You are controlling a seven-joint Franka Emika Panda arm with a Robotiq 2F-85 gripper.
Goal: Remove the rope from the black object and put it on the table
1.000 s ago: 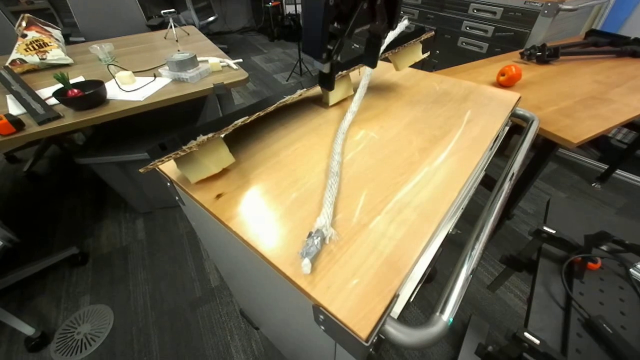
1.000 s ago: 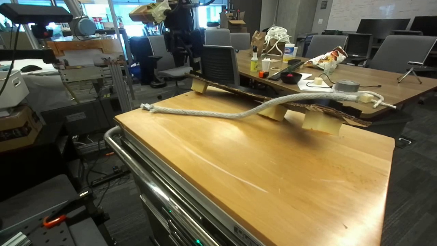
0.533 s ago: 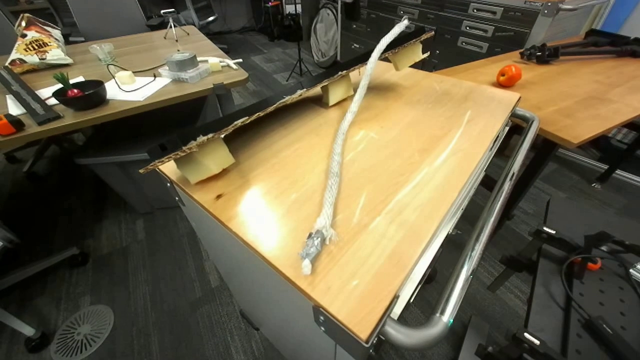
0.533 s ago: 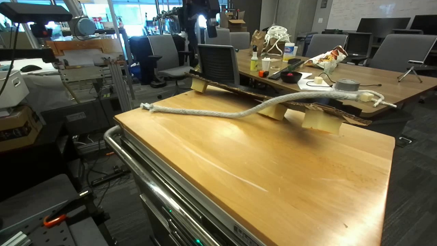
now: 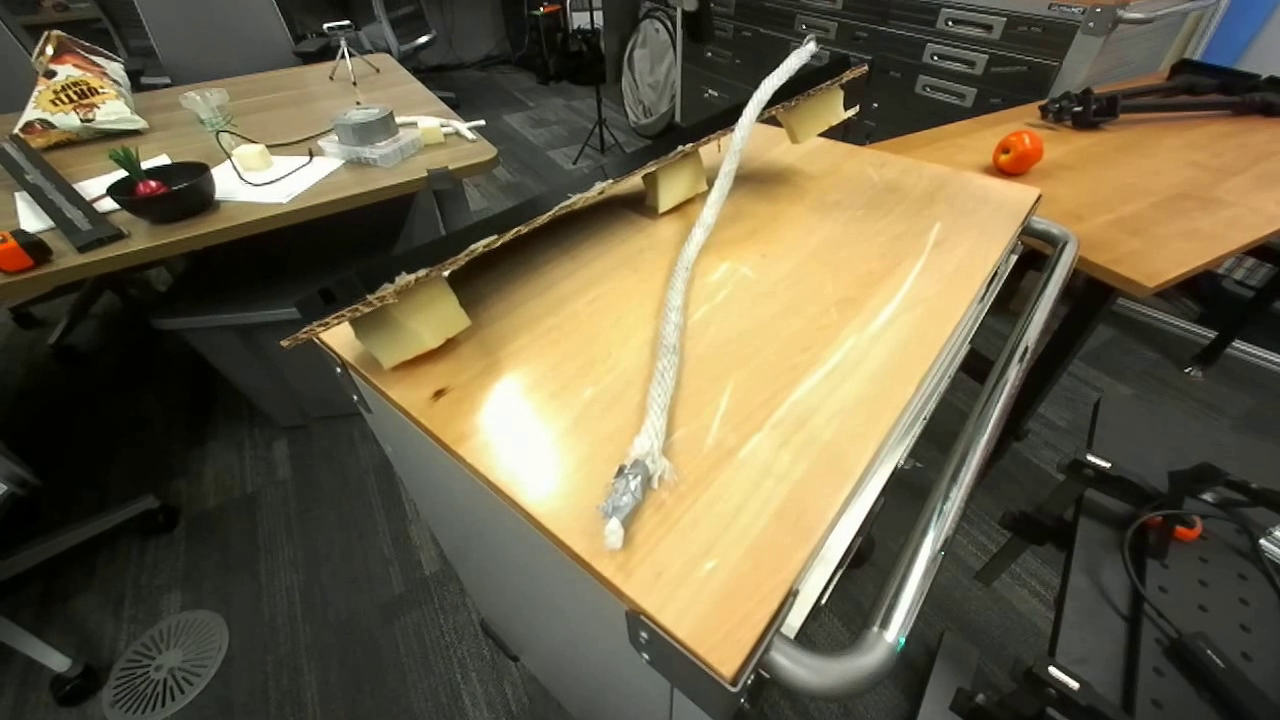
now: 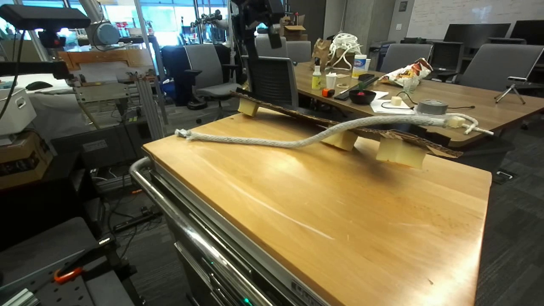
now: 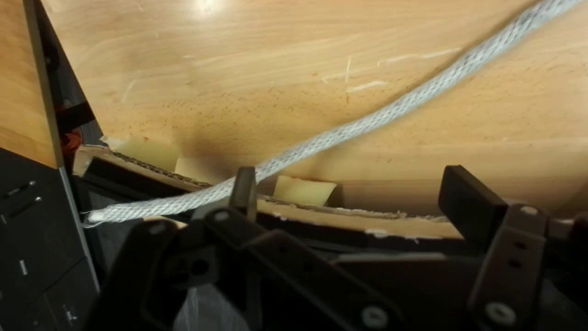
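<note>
The white braided rope (image 5: 675,300) runs across the wooden cart top and up over the long black object (image 7: 131,177), which has a torn cardboard edge. In both exterior views one taped end lies on the wood, and the other end sticks out past the black object. The rope also shows in an exterior view (image 6: 255,141) and the wrist view (image 7: 404,103). My gripper (image 7: 356,195) is open and empty. In the wrist view its left finger overlaps the rope; the cardboard edge shows between the fingers. The black arm (image 6: 257,15) is high at the top of an exterior view.
Yellow foam blocks (image 5: 410,320) hold up the black object. A metal handle (image 5: 950,520) runs along the cart's side. A brown table (image 6: 480,97) with a bowl, tape roll and snack bag stands beyond. Another wooden table (image 5: 1170,190) holds an orange-red fruit (image 5: 1018,152).
The gripper has risen and moved away from over the black object, leaving one exterior view and shifting right in another. The rope and black object have not visibly moved.
</note>
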